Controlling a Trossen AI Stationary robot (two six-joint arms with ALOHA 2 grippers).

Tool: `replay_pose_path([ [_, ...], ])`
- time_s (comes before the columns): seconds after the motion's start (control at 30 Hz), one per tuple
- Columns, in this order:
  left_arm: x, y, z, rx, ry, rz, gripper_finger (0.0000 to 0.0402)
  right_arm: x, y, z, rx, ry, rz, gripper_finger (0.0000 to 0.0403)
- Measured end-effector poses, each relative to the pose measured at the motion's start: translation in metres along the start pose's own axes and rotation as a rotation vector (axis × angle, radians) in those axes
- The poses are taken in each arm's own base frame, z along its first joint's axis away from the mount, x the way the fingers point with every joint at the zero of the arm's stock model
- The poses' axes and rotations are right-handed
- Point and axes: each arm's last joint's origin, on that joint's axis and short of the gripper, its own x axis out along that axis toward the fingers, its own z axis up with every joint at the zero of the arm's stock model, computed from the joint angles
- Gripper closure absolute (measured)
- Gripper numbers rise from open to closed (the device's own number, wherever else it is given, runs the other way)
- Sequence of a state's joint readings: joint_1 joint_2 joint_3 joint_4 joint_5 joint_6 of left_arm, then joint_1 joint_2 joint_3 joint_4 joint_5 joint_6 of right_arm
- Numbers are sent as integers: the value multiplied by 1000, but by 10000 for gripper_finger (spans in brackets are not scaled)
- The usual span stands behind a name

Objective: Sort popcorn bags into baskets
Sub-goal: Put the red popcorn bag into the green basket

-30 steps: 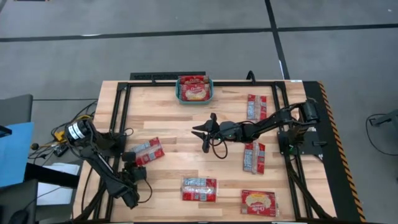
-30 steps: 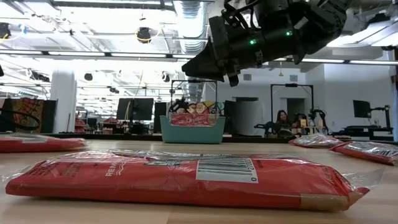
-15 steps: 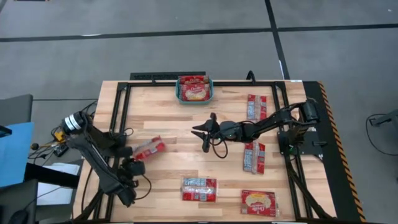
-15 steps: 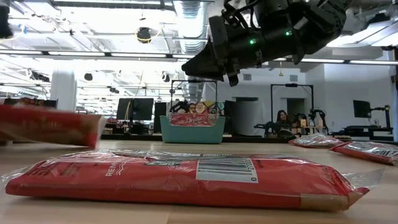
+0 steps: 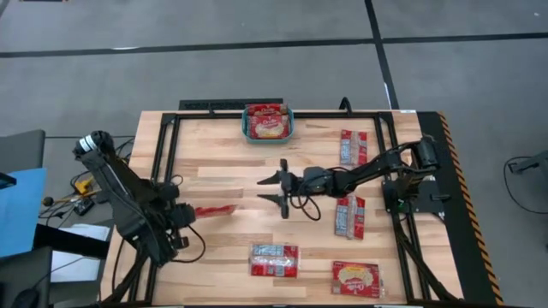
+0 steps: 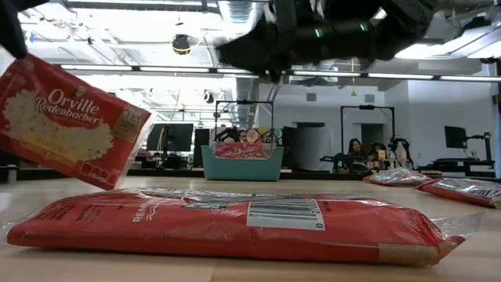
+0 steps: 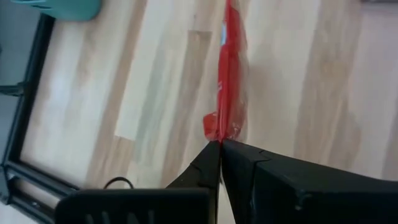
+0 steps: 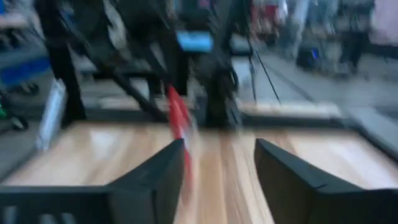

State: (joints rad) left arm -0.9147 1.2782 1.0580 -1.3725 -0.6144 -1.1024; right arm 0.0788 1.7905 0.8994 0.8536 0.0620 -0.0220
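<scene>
Above table [image 5: 231, 184], left gripper [image 5: 190, 212] clamping bag [image 5: 214, 210]

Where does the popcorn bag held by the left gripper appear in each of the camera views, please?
High view: popcorn bag, edge-on, beside left gripper.
Low view: far left, lifted.
Left wrist view: pinched above the fingertips.
Right wrist view: red strip, centre.
Shared landmark: teal basket.

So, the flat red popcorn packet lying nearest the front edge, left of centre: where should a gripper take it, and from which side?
The flat red popcorn packet lies face-down flat on the wooden table, long side across. Probably best to come straight down and pinch across its short width near the middle, since the crinkled end seals look flimsy.
</scene>
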Motion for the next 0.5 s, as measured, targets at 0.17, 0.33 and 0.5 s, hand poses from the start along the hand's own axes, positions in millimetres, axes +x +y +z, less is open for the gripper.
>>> replay_pose_path([
  [0.17,1,8,6,-10,0,5,401,46,-2,12,-19,-8,27,141],
  [0.33,5,10,9,-28,10,17,401,95,-8,8,0,47,157,153],
  [0.5,5,10,10,-28,9,18,401,130,-15,-12,11,159,176,171],
])
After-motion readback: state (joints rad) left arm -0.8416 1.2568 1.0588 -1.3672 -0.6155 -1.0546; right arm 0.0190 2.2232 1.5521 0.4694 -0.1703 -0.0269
